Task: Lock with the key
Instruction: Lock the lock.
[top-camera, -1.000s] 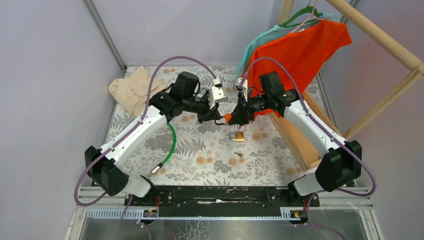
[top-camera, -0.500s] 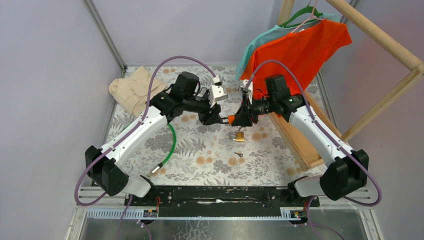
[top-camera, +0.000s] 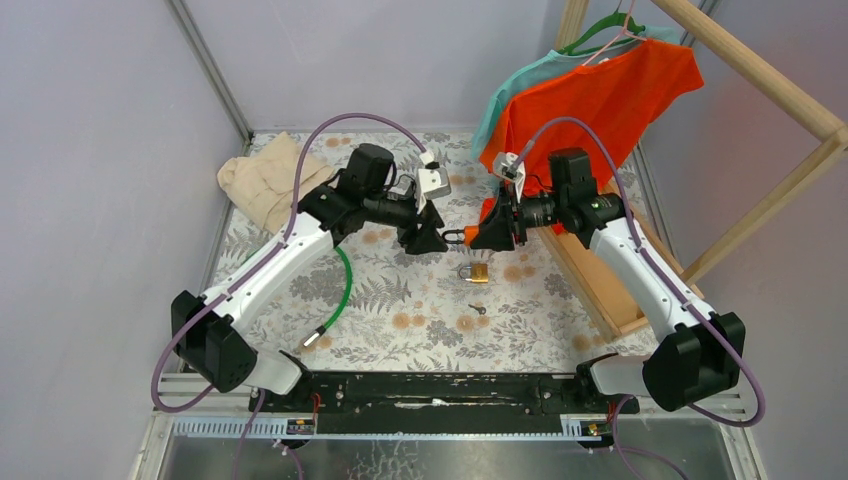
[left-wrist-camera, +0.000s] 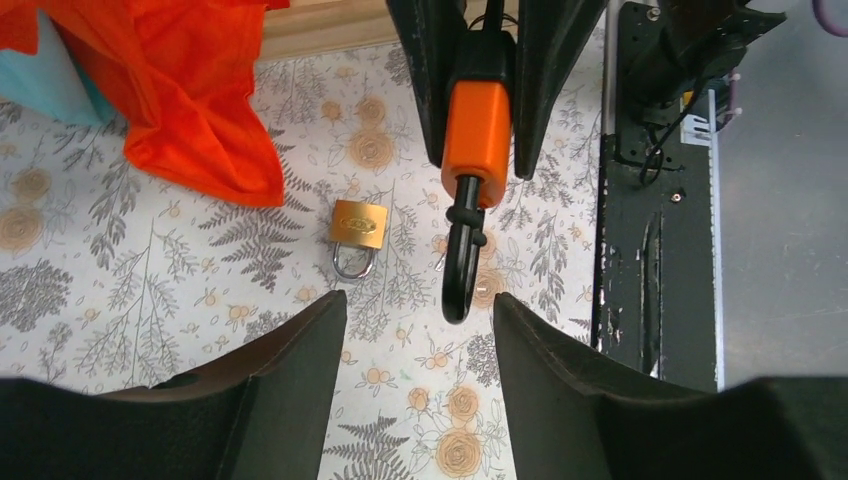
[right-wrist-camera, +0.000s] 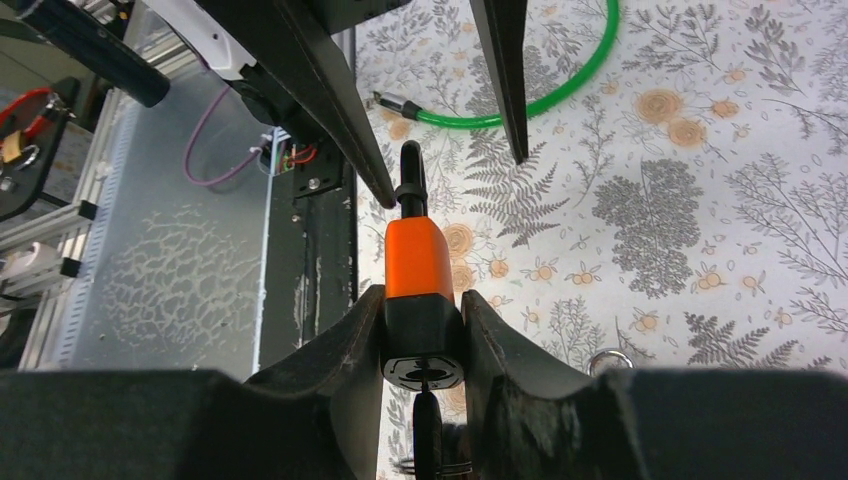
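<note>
— Padlock (left-wrist-camera: 477, 140), orange, clamped in R gripper (right-wrist-camera: 420, 305); L gripper (left-wrist-camera: 418, 305) spread wide astride shackle (left-wrist-camera: 458, 260) tip; key (top-camera: 480, 309)?
— On mat (top-camera: 400, 300), 6 o'clock of brass lock (top-camera: 478, 272); L may squeeze off-centre, twisting padlock out.

orange lock (left-wrist-camera: 477, 140): smooth matt plastic body, glossy black shackle
small padlock (left-wrist-camera: 358, 222): shiny brass, bright steel shackle
table cover (top-camera: 420, 300): matt, flower-printed
shirt (top-camera: 600, 95): soft orange cloth
rack (top-camera: 770, 82): bare pale wood
</note>
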